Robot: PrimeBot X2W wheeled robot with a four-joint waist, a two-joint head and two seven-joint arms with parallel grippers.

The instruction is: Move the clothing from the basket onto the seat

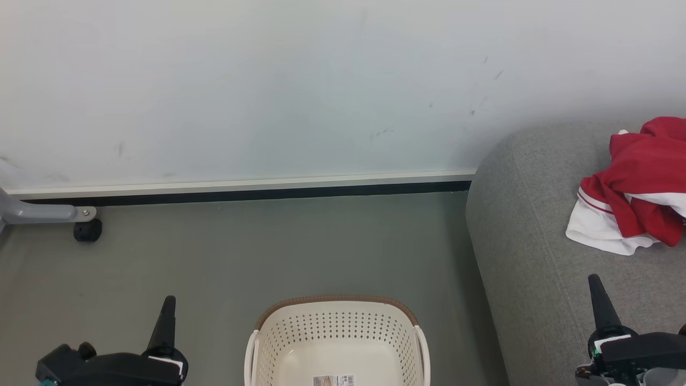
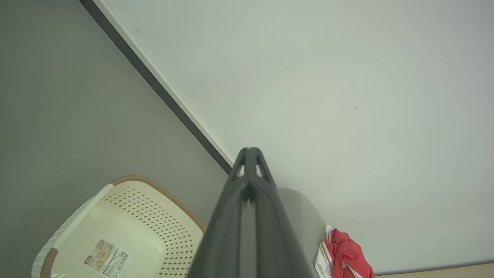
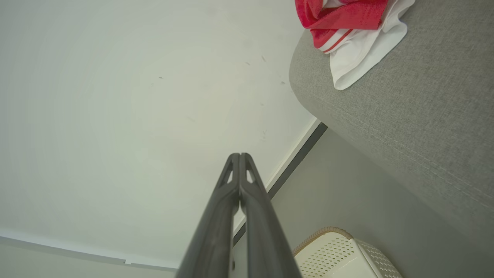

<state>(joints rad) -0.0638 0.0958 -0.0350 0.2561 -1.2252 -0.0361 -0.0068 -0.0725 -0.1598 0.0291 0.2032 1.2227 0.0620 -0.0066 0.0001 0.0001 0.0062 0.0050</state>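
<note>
Red-and-white clothing (image 1: 638,187) lies bunched on the grey seat (image 1: 525,225) at 3 o'clock, the cream basket (image 1: 337,324) at 6 o'clock looks emptied, so the transfer appears complete; left jaws at 7 o'clock and right jaws at 5 o'clock are pressed together, holding nothing.

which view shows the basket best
Left wrist view: the basket is largest there, its bottom and whole sticker visible, though the left gripper hides one corner. The head view crops its near part at the bottom edge. The right wrist view catches one corner of its rim and wall.
</note>
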